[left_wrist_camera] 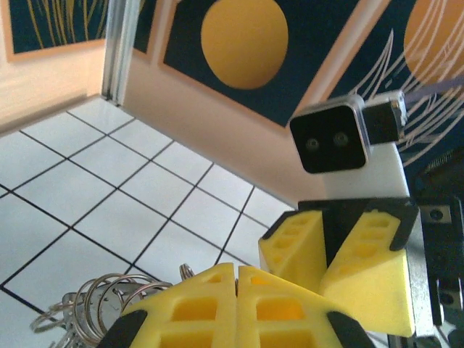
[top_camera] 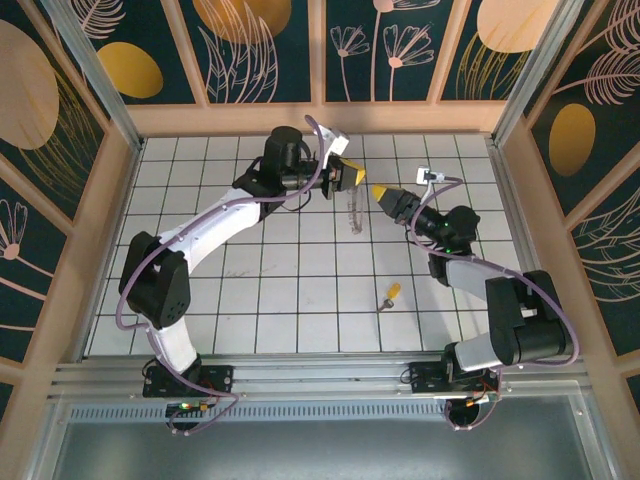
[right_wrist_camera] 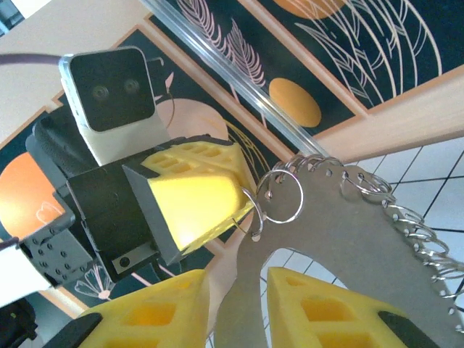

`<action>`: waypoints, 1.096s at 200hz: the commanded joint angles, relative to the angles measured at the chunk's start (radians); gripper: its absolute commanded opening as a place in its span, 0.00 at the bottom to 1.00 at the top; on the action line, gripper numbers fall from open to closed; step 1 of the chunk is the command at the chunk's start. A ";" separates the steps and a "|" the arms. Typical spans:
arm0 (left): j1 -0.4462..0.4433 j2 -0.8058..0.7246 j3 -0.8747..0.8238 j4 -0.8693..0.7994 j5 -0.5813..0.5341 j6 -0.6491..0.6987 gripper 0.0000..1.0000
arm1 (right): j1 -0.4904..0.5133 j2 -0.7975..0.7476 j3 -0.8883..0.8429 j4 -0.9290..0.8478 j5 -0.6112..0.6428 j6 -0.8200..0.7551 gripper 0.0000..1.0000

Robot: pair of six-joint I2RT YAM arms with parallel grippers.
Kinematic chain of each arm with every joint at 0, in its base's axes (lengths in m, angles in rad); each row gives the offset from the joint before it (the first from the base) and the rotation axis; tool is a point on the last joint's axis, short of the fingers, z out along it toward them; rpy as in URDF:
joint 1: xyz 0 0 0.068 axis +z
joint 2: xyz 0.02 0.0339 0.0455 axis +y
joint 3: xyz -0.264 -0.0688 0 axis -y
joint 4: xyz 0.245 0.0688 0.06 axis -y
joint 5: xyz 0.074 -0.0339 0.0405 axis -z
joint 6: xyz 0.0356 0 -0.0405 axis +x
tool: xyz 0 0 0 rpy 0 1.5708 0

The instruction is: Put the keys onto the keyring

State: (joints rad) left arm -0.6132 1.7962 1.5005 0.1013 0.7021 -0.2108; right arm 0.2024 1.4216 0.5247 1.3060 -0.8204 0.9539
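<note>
The keyring is held up: left gripper shut on 1 rim ring, right gripper part open at its band. The key lies on the near tiles; I think 1 gripper is free to fetch it.

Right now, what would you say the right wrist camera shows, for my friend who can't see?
A flat silvery keyring, edged with small wire rings, stands just beyond the yellow fingers of the right hand. The left hand, shut, pinches one small ring at its top.
</note>
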 commanded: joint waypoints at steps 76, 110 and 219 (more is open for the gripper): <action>0.009 0.014 -0.014 -0.005 0.162 0.019 0.00 | 0.005 0.084 0.001 0.199 -0.027 0.094 0.29; 0.010 0.012 -0.032 0.032 0.175 -0.008 0.00 | 0.022 0.086 0.001 0.207 -0.011 0.092 0.26; 0.009 0.021 -0.052 0.133 0.188 -0.088 0.00 | 0.056 0.147 0.025 0.283 -0.010 0.131 0.21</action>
State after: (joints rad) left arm -0.6067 1.8076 1.4536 0.1398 0.8593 -0.2661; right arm 0.2451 1.5448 0.5282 1.4975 -0.8162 1.0592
